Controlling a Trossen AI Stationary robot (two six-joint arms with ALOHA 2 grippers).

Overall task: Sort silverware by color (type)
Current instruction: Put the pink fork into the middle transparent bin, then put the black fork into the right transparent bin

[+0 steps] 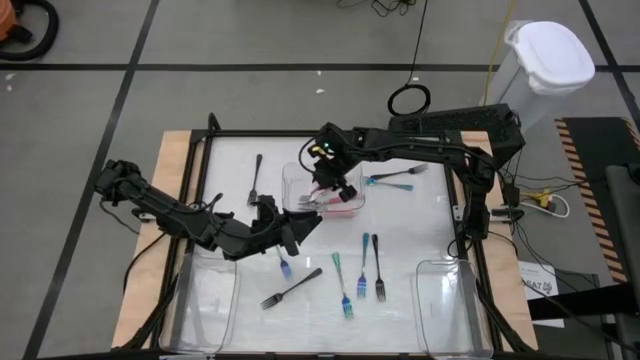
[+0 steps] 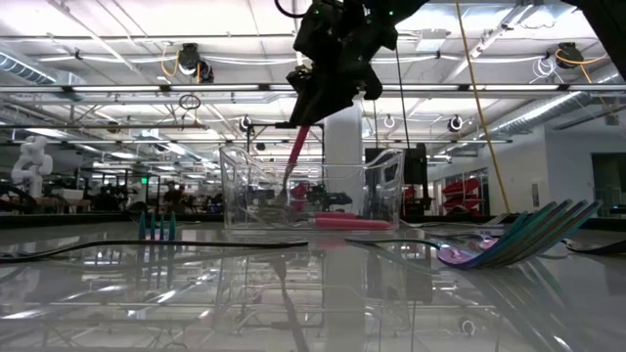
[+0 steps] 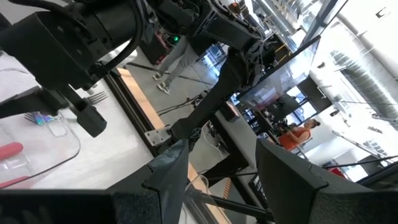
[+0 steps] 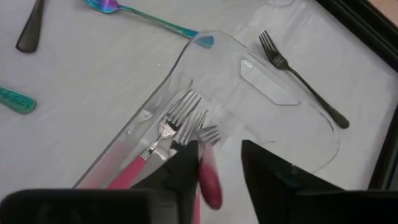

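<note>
The right gripper (image 1: 335, 187) hangs over the clear tray (image 1: 352, 203) in the middle of the table (image 1: 430, 225), fingers parted, with a pink-handled fork (image 4: 209, 177) between them — whether the fingers still pinch it or have let go, I cannot tell. In the low view the pink handle slants down from the gripper into the tray. Two more pink-handled forks (image 4: 149, 155) already lie inside that tray, tines side by side.

Just beyond the tray's far corner lies a dark grey fork (image 1: 256, 180); on the tray's other side, a teal-handled fork (image 1: 398, 180). On the near side of the tray — between it and the table's front edge — sit several teal-handled pieces (image 1: 343, 285), a dark fork (image 1: 379, 266) and another dark grey fork (image 1: 290, 290).

The left gripper (image 1: 298, 228) is held high, near the tray's front left, fingers apart with nothing visible between them. A blue-handled utensil (image 1: 284, 266) lies just beside it.
</note>
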